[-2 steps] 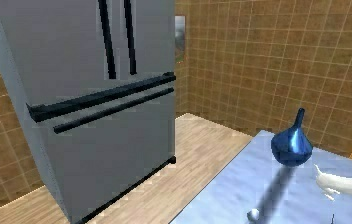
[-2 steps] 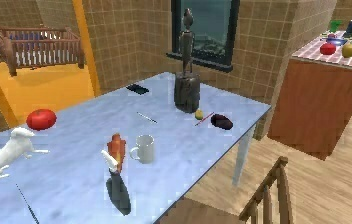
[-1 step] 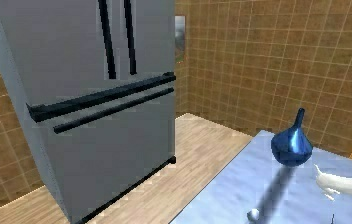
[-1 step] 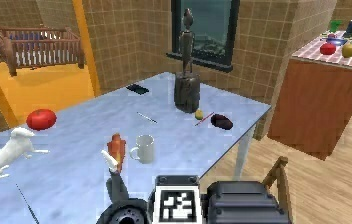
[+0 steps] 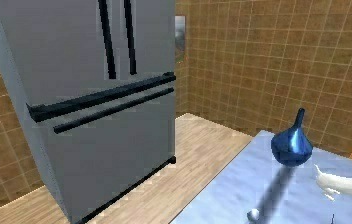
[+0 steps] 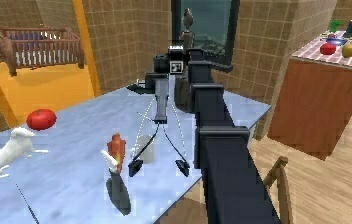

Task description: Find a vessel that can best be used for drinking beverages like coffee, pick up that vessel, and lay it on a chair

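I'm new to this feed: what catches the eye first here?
A tall grey fridge stands at the forward view's left, a dark blue vase on the pale table at its lower right. In the arm side view the dark arm rises over the table, a red thing lying at the left.

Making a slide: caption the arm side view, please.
Arm stretched across a pale table, gripper near a small orange-white thing, a red thing farther left.

Grey steel double-door refrigerator [image 5: 94, 100] against brown tiled wall [image 5: 274, 60]. Dark blue teardrop vase [image 5: 292, 143] upright on pale blue table [image 5: 234, 178]; red round object [image 6: 41, 119] on same table.
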Available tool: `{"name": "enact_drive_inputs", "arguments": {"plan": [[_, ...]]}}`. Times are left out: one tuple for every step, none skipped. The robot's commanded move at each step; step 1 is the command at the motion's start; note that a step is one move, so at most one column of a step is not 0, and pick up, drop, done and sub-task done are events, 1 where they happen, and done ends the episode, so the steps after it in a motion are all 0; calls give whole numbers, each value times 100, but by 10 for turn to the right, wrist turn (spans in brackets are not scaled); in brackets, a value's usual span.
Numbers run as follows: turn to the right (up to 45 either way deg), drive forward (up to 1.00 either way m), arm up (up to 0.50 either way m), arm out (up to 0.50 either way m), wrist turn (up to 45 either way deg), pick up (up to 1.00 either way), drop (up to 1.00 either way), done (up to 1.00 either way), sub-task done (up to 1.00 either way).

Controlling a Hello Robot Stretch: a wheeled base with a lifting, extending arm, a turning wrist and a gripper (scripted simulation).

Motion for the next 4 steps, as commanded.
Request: {"name": "enact_drive_inputs", "arguments": {"plan": [[0, 0, 0, 0, 450, 0, 0, 0, 0], [0, 0, 0, 0, 450, 0, 0, 0, 0], [0, 0, 0, 0, 390, 0, 0, 0, 0], [0, 0, -24, 0, 0, 0, 0, 0, 0]]}}
